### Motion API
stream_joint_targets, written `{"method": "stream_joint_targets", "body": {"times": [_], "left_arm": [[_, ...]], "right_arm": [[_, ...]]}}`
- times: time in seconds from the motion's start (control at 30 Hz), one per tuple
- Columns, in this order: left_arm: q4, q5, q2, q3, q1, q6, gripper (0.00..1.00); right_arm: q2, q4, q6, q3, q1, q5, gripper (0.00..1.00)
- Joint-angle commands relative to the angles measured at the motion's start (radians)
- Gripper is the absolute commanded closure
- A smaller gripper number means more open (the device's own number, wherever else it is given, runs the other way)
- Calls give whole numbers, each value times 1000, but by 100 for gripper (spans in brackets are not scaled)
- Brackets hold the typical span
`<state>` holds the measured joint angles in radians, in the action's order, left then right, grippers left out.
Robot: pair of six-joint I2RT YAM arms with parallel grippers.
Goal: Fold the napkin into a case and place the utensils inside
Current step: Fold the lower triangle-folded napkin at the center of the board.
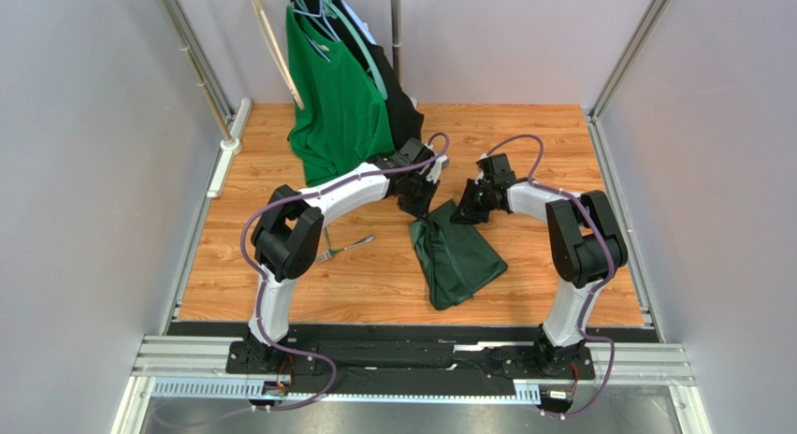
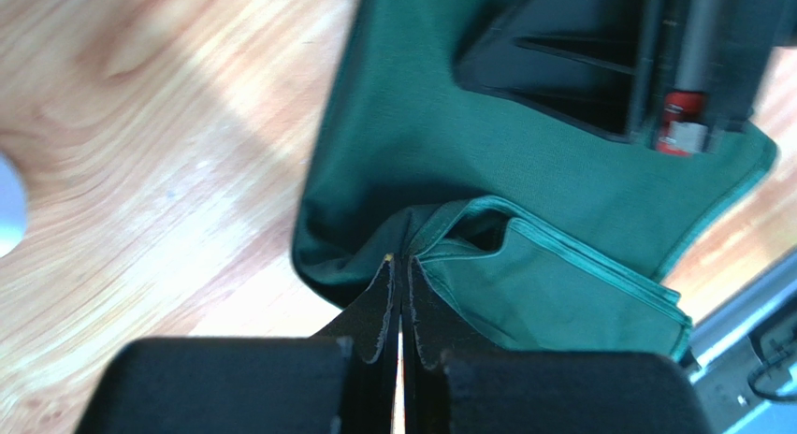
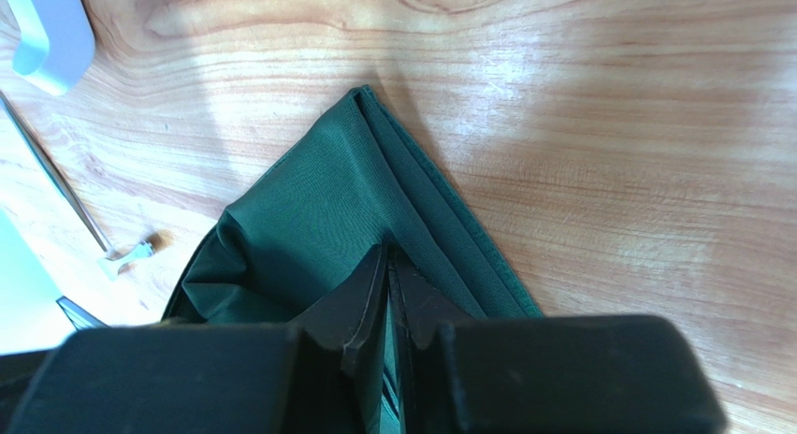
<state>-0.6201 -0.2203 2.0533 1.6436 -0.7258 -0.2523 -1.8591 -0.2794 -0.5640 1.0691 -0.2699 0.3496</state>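
Wood table (image 1: 281, 284): napkin (image 1: 458, 256) far edge pinched by L end effector (image 2: 400, 277) & R end effector (image 3: 388, 268), both clamped.

In the top view you see a light wood-grain desk (image 1: 281, 284) filling the centre of the frame. Plain grey walls (image 1: 84, 172) enclose it at left, right and top. Aluminium posts (image 1: 192, 50) rise at the upper corners. A metal rail (image 1: 412, 368) crosses the bottom edge. Lighting is even, and shadows are soft.
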Motion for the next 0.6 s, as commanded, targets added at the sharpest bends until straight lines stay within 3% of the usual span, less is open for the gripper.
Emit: {"method": "stream_joint_targets", "body": {"times": [0.0,0.3,0.57], "left_arm": [[-20,65,-33,31,12,-42,100],[-55,130,14,73,19,-73,100],[-144,183,111,199,20,-62,100]], "right_arm": [[-11,6,-8,-37,8,-113,88],[0,9,-4,-55,12,-107,89],[-6,9,4,-58,12,-97,89]]}}
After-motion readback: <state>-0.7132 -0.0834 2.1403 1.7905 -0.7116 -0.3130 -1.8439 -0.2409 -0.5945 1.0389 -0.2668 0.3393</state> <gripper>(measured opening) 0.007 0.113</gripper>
